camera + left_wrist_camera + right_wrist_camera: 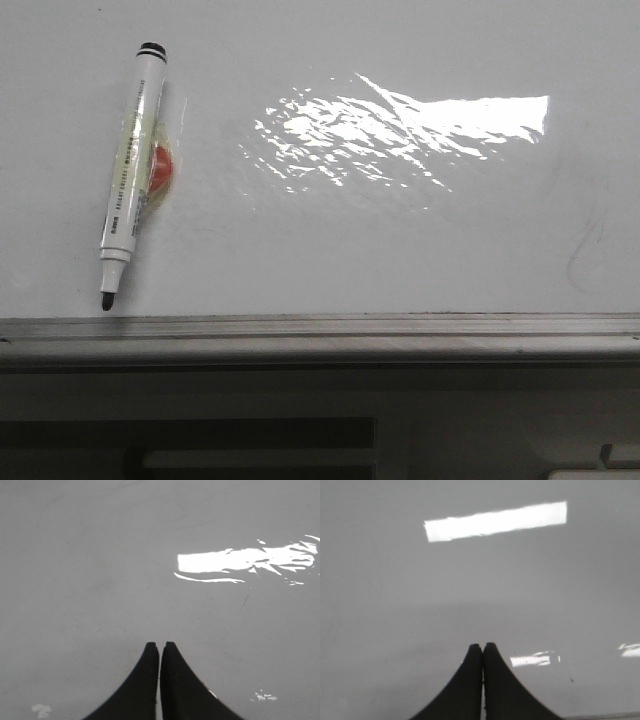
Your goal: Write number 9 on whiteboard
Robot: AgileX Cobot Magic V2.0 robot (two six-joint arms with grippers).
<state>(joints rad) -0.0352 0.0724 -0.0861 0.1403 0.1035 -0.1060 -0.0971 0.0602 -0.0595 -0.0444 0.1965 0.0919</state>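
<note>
The whiteboard (400, 250) is glossy white and fills the front view, with a bright glare patch (400, 125). No number 9 shows on it in any view. A white marker pen (130, 170) lies on the board at the left, uncapped black tip toward the rail, over a small orange-red object (162, 165). Neither gripper shows in the front view. My left gripper (160, 644) is shut and empty over bare board (100, 555). My right gripper (483, 645) is shut and empty over bare board (545, 590).
A grey metal edge rail (320, 328) runs along the board's near side, with a dark cabinet front (200, 435) below it. A faint grey smudge (585, 245) marks the board at the right. A short faint line (244, 601) shows in the left wrist view.
</note>
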